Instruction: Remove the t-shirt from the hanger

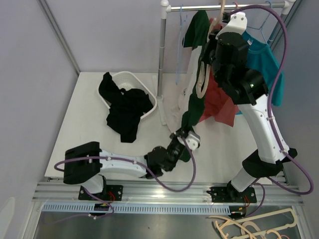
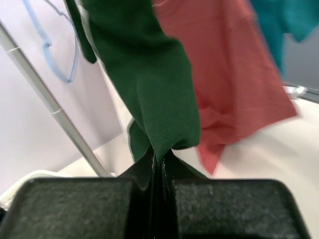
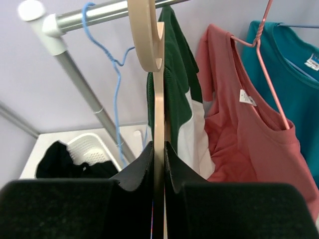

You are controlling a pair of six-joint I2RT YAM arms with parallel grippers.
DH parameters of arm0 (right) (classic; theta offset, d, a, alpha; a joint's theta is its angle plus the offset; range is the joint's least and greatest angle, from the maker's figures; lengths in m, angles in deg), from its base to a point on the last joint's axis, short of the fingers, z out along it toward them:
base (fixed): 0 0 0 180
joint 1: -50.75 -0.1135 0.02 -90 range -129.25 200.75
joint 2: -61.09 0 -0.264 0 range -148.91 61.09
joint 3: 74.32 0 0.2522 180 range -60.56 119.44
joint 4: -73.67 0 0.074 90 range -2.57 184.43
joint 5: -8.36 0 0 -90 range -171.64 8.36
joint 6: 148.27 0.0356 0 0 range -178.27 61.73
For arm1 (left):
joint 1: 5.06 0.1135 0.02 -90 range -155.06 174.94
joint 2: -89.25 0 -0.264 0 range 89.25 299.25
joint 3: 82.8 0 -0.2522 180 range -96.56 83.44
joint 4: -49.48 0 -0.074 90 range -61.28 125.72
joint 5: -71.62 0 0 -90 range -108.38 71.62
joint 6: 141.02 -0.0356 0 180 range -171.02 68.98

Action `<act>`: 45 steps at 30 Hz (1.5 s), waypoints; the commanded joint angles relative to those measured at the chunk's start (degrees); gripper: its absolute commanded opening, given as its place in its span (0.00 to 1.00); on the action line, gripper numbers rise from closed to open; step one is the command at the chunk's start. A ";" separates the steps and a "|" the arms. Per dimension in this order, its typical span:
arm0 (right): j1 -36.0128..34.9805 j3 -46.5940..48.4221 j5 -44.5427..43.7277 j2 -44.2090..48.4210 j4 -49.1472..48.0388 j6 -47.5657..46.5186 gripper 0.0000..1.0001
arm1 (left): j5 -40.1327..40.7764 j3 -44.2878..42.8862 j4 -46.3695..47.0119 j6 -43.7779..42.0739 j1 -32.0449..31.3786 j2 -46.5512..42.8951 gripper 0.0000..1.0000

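Observation:
A dark green and white t-shirt (image 1: 195,89) hangs on a cream wooden hanger (image 3: 155,74) at the rail (image 1: 227,7). My right gripper (image 3: 159,149) is shut on the hanger's flat neck just below its hook, up near the rail (image 1: 219,37). My left gripper (image 2: 160,162) is shut on the green part of the shirt, low above the table (image 1: 182,137), and the cloth is stretched between the two. A red t-shirt (image 3: 244,129) and a teal t-shirt (image 1: 266,62) hang to the right on other hangers.
A white basket (image 1: 130,82) with black clothes (image 1: 124,107) stands at the left of the table. The rack's upright pole (image 1: 162,50) and an empty blue wire hanger (image 3: 117,69) are left of the green shirt. Spare hangers (image 1: 249,226) lie below the table's near edge.

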 commanded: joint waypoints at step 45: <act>-14.80 -8.61 -2.31 25.75 25.16 3.01 0.00 | -17.09 -36.84 -77.38 47.49 28.02 -5.99 0.01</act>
